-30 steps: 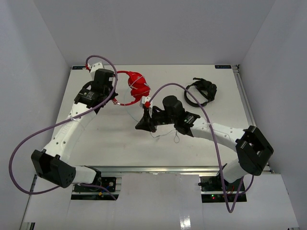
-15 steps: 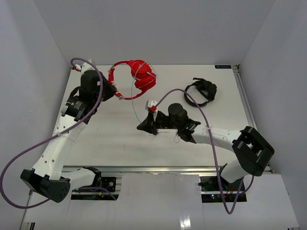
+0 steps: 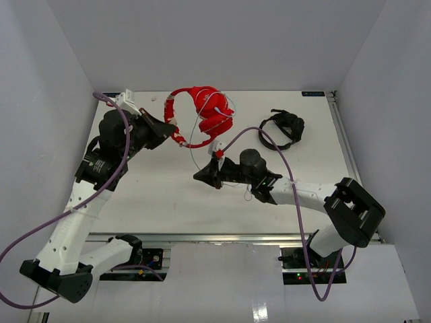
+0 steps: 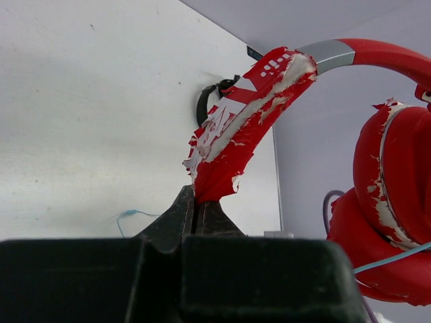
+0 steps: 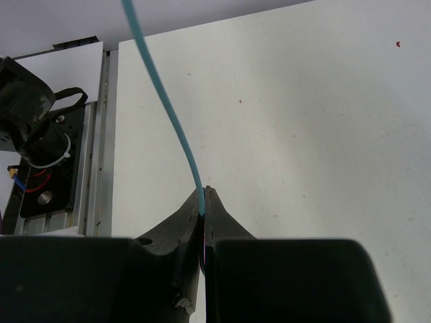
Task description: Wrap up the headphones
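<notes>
Left gripper is clamped shut on the red headband of the headphones; in the left wrist view the fingertips pinch the lower end of the band, where the red covering is torn and peeling with white showing through. The headphones hang in the air over the far left-center of the table. The band arches up from the grip, with both round earcups together at its other end, seen at the right of the wrist view. The thin pale blue cable drops from the earcups to the right gripper, which sits low near the table middle. In the right wrist view, the right gripper is closed on the cable, which runs slack up and to the left from the pinch point. A loose bit of cable lies on the table just beside the right wrist. Black headphones lie on the far right part of the table, well apart from both grippers. The purple arm hoses loop free above both arms.
</notes>
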